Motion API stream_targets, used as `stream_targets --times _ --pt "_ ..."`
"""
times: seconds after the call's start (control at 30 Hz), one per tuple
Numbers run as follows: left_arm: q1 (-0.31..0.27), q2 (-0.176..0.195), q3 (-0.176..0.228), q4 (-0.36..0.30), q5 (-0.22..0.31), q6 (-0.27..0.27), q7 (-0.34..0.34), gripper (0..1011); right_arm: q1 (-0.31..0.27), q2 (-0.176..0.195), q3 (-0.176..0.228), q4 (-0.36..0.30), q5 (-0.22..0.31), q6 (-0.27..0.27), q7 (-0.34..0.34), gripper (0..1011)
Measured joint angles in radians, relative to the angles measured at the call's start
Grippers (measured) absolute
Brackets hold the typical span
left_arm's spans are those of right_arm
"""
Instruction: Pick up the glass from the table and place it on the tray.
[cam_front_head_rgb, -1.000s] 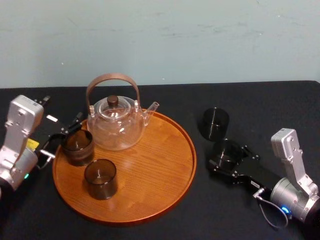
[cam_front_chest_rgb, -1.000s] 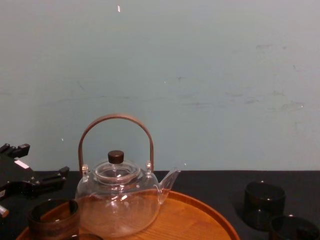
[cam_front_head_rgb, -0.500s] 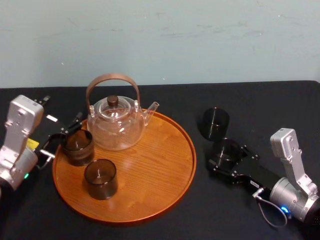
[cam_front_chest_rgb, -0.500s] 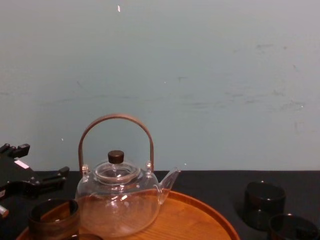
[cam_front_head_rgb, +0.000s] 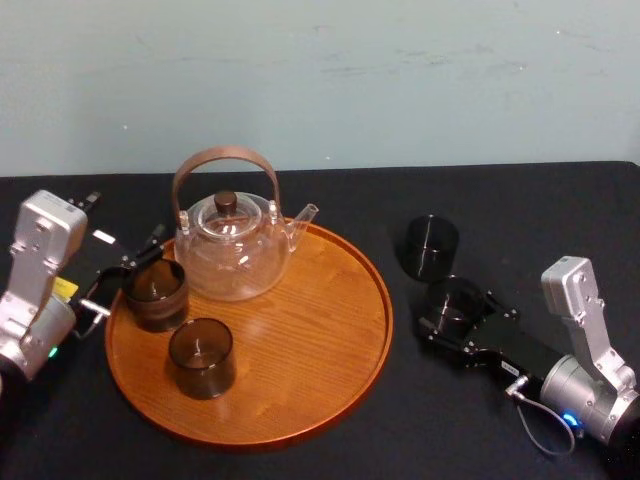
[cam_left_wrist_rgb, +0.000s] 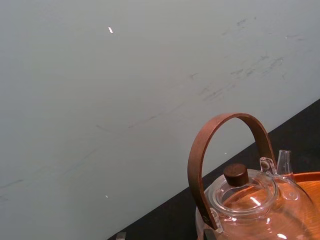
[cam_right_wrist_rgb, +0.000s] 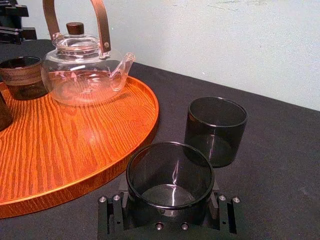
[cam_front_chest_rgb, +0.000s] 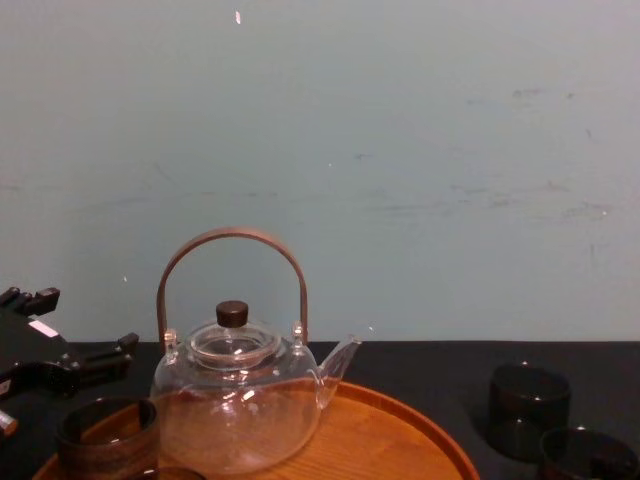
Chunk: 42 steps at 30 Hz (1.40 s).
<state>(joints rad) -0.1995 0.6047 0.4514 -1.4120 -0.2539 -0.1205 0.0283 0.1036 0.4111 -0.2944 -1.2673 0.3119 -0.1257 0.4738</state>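
Now the right gripper (cam_front_head_rgb: 451, 318) lies low over the black table (cam_front_head_rgb: 530, 205), at 3 o'clock from the round wooden tray (cam_front_head_rgb: 300, 340), and its jaws are around the lower part of a smoked glass (cam_right_wrist_rgb: 170, 175). This glass stands upright and is outside the tray, near its rim but not touching it. If its base touches the table, I cannot tell. A second smoked glass (cam_front_head_rgb: 430, 246) stands on the table just beyond it, at 2 o'clock from the tray. On the tray a glass teapot (cam_front_head_rgb: 232, 250) sits at 11 o'clock, a brown glass (cam_front_head_rgb: 155, 293) at 9 o'clock and another brown glass (cam_front_head_rgb: 201, 357) at 8 o'clock. The left gripper (cam_front_head_rgb: 124, 279) rests at the tray's 9 o'clock edge, just beside the first brown glass, with jaws apart and holding nothing.
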Motion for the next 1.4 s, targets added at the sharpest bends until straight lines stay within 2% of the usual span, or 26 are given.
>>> stream_targets --times 1.23,1.4 --pt "0.000 0.000 0.000 0.000 0.000 0.000 0.000 1001 -0.001 0.000 0.000 -0.001 0.000 0.000 0.000 905" --pt "0.000 0.000 0.000 0.000 0.000 0.000 0.000 1001 0.005 0.002 -0.001 0.001 0.018 0.005 0.021 905"
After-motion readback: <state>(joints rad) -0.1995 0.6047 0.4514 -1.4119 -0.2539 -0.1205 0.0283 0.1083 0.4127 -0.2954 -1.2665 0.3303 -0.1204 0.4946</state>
